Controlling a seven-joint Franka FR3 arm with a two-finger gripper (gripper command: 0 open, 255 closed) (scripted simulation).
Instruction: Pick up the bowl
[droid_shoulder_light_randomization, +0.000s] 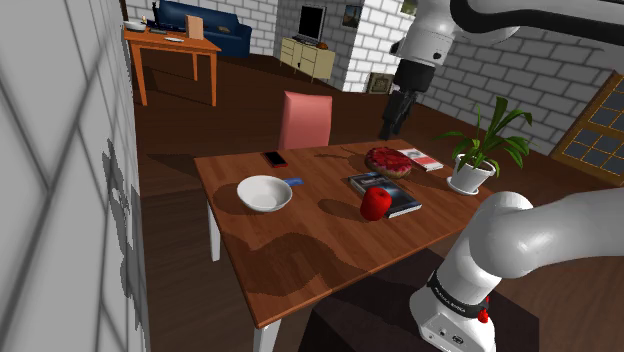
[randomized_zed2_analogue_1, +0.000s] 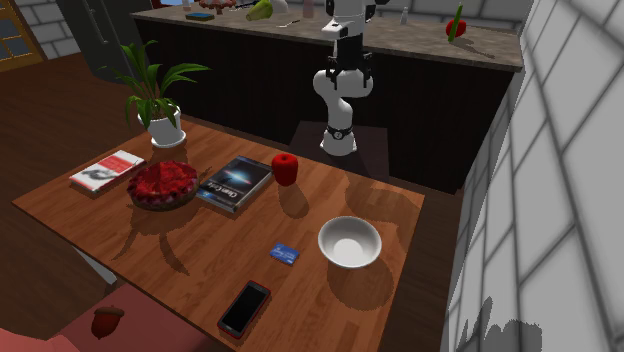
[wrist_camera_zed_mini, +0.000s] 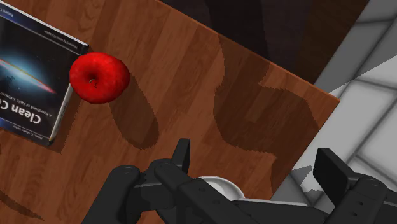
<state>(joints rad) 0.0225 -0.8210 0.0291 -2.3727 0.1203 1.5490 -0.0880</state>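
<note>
A white bowl (droid_shoulder_light_randomization: 265, 193) (randomized_zed2_analogue_1: 349, 242) stands upright on the wooden table (droid_shoulder_light_randomization: 300, 250), toward the shoulder view's left. My black gripper (droid_shoulder_light_randomization: 389, 128) hangs high above the table's far side, well apart from the bowl. In the wrist view the gripper (wrist_camera_zed_mini: 257, 162) is open with nothing between its fingers (wrist_camera_zed_mini: 183, 156). Part of the bowl's rim (wrist_camera_zed_mini: 219, 186) peeks out behind the hand, and the rest is hidden.
On the table lie a red apple (droid_shoulder_light_randomization: 376, 204) (wrist_camera_zed_mini: 99, 77), a dark book (droid_shoulder_light_randomization: 392, 195) (wrist_camera_zed_mini: 28, 83), a dish of red fruit (droid_shoulder_light_randomization: 387, 161), a magazine (droid_shoulder_light_randomization: 421, 158), a potted plant (droid_shoulder_light_randomization: 476, 150), a phone (droid_shoulder_light_randomization: 275, 158) and a blue card (droid_shoulder_light_randomization: 294, 181). A pink chair (droid_shoulder_light_randomization: 306, 120) stands behind.
</note>
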